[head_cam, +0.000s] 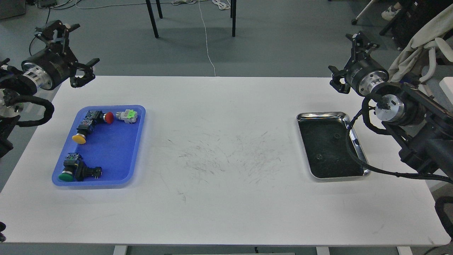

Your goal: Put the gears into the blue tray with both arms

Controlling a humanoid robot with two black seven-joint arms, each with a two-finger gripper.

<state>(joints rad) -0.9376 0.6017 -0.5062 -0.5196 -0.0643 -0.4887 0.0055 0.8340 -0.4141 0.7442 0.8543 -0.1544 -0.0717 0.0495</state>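
Observation:
Two tiny black gears [336,136] [319,156] lie on the dark bottom of the shiny steel tray [320,114] at the table's right. The blue tray [109,148] sits at the left and holds several push-button switches, with no gear visible in it. My left gripper [76,46] hangs open and empty in the air beyond the table's far left corner, well above the blue tray. My right gripper [348,58] is open and empty, raised behind the steel tray's far edge.
In the blue tray are red [109,117], yellow [79,138] and green [66,176] capped switches and a white-green one [128,115]. The white table [226,198] is scuffed in the middle. Table legs and a cable stand on the floor behind; a cloth-draped chair [417,53] is at far right.

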